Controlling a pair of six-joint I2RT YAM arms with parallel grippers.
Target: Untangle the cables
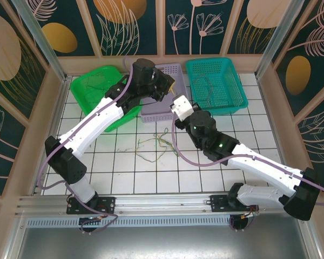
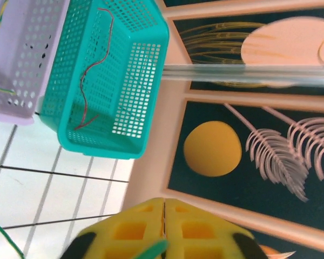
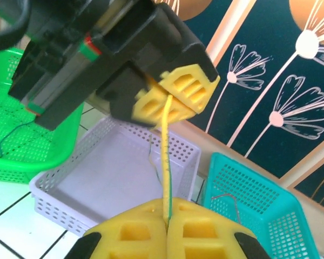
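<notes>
A yellow-and-green cable runs taut between my two grippers above the lavender basket. My left gripper is shut on its upper end, and in its own wrist view the left gripper has its pads pressed together with a green strand at their base. My right gripper is shut on the lower end. More cables lie loosely tangled on the white tiles in front of the baskets. A red cable lies in the teal basket.
The green basket stands at the back left with a dark strand in it, the lavender basket in the middle and the teal basket at the right. Wooden frame walls enclose the tiled table.
</notes>
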